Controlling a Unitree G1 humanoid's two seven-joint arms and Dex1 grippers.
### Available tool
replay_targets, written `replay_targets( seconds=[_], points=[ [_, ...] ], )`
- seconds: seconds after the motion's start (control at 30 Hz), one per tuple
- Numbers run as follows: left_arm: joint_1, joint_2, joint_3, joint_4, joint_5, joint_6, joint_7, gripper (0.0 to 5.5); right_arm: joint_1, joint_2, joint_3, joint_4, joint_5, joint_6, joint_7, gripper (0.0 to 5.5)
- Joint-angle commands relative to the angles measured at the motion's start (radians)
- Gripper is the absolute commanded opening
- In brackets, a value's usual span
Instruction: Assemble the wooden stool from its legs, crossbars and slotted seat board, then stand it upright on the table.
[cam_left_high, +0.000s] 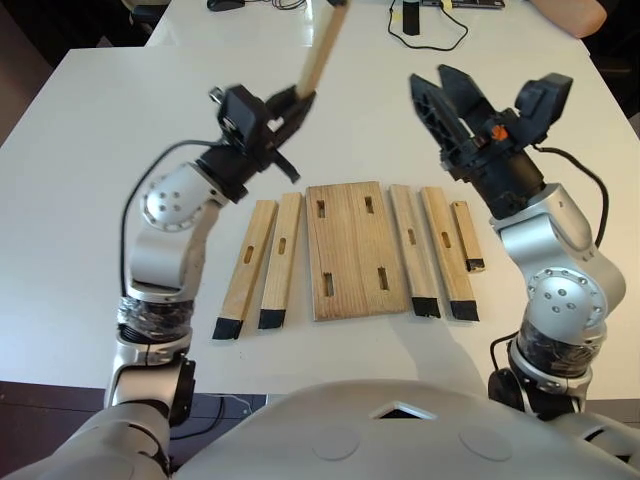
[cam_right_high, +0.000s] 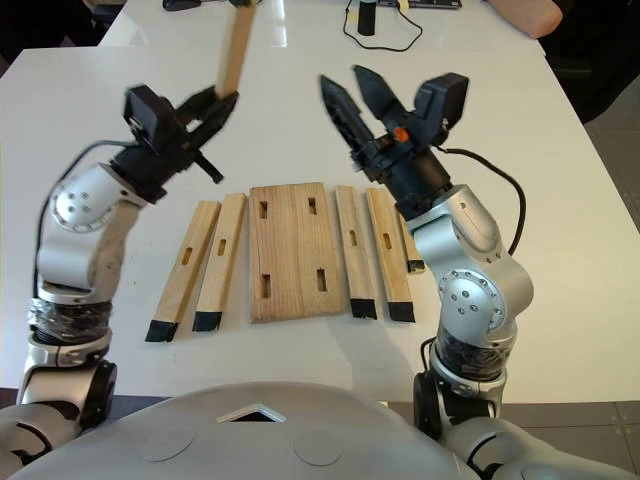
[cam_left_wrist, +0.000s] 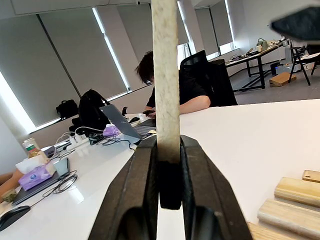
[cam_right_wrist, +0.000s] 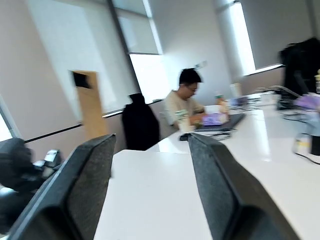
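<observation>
Hold firm with the left gripper (cam_left_high: 290, 104), clenched low on the crossbar (cam_left_high: 322, 50), raised above the table (cam_left_high: 90, 150) beyond the seat board (cam_left_high: 350, 250). Bring the empty, spread right gripper (cam_left_high: 430, 78) across to steady it

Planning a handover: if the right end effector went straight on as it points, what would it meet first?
Looks free: the open right end effector points over the table; the raised wooden piece lies off that line, though depth is unclear.
</observation>
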Motion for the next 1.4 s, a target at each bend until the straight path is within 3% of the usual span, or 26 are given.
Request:
replay_targets(
  seconds=[0.03,0.57,0.87,1.17,1.4],
  points=[
    [0.004,-0.012,-0.031,0.008,0.050,-0.079,-0.012,0.41,-0.041,-0.007,0.032,0.008,0.041,0.044,-0.028,2.66],
    [-0.009,-0.010,-0.074,0.041,0.102,-0.168,-0.053,0.41,-0.076,0.012,0.161,0.065,-0.045,-0.004,-0.037,2.66],
    [0.025,0.001,-0.095,0.082,0.155,-0.223,-0.065,0.41,-0.086,-0.011,0.172,0.064,-0.065,-0.018,-0.023,2.66],
    [0.022,0.000,-0.075,0.111,0.169,-0.251,-0.042,0.41,-0.073,-0.040,0.197,0.040,-0.071,-0.015,0.000,1.36],
    [-0.013,-0.015,-0.038,0.177,0.219,-0.264,0.020,0.41,-0.038,-0.150,0.221,0.027,-0.117,-0.006,0.074,1.29]
  ],
)
